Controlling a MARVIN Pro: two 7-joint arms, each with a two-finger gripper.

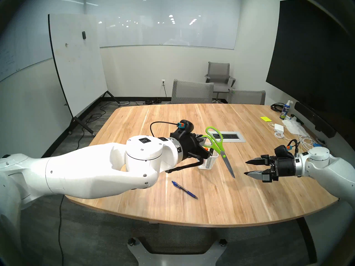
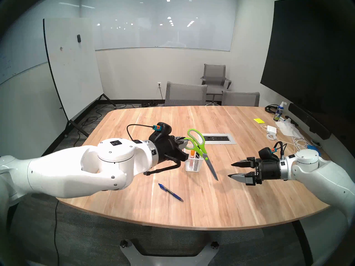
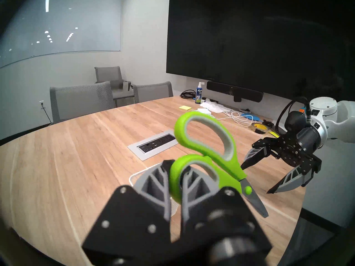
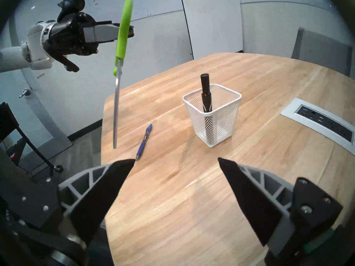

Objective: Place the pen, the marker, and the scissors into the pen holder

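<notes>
My left gripper (image 1: 204, 141) is shut on the lower loop handle of the lime-green and grey scissors (image 1: 217, 144). They hang in the air with blades pointing down and toward the right, just right of the white mesh pen holder (image 1: 208, 162). In the right wrist view the scissors (image 4: 123, 35) hang above the table's left part. A black marker (image 4: 206, 92) stands in the pen holder (image 4: 217, 114). The blue pen (image 1: 184, 189) lies flat on the table, nearer me than the holder. My right gripper (image 1: 245, 168) is open and holds nothing, right of the blade tips.
A power outlet panel (image 1: 228, 136) is set into the table behind the holder. At the far right lie a spray bottle (image 1: 285, 111), yellow sticky notes (image 1: 266, 119), and a charger with cables (image 1: 278, 126). Grey chairs stand beyond the far edge.
</notes>
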